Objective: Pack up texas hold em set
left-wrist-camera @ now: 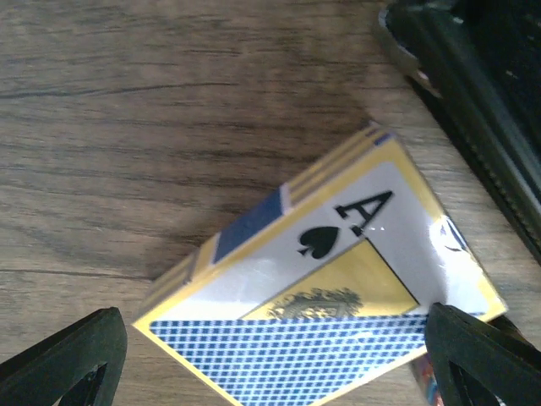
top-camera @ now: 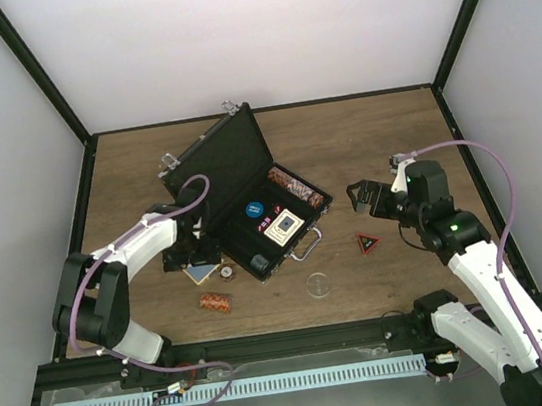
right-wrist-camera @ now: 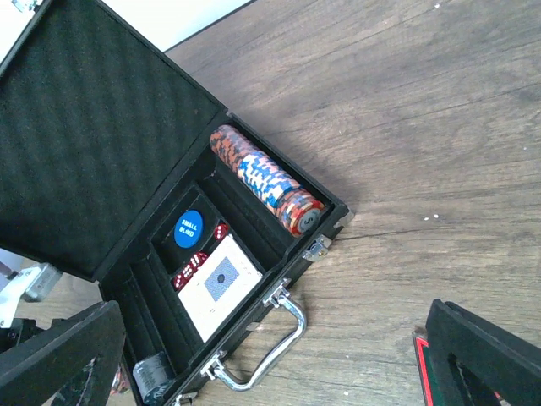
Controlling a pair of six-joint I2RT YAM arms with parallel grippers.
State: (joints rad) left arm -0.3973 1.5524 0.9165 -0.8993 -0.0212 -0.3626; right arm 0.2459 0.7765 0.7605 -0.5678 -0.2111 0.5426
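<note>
The black case (top-camera: 230,173) lies open mid-table, its lid leaning back. It holds a row of brown-red chips (top-camera: 297,187), a blue disc (top-camera: 254,208) and a card deck (top-camera: 283,225). The right wrist view shows the same chips (right-wrist-camera: 266,179), blue disc (right-wrist-camera: 188,228), red dice (right-wrist-camera: 190,272), deck (right-wrist-camera: 221,283) and silver handle (right-wrist-camera: 272,351). My left gripper (left-wrist-camera: 270,364) is open, low over a second card deck (left-wrist-camera: 330,313) lying on the table left of the case. My right gripper (top-camera: 363,197) is open and empty, right of the case. A red-black triangle (top-camera: 367,242) lies below it.
A short chip stack (top-camera: 214,302) and a small disc (top-camera: 227,272) lie on the wood in front of the case. A clear round disc (top-camera: 318,283) lies nearer the front edge. Black frame posts and white walls border the table.
</note>
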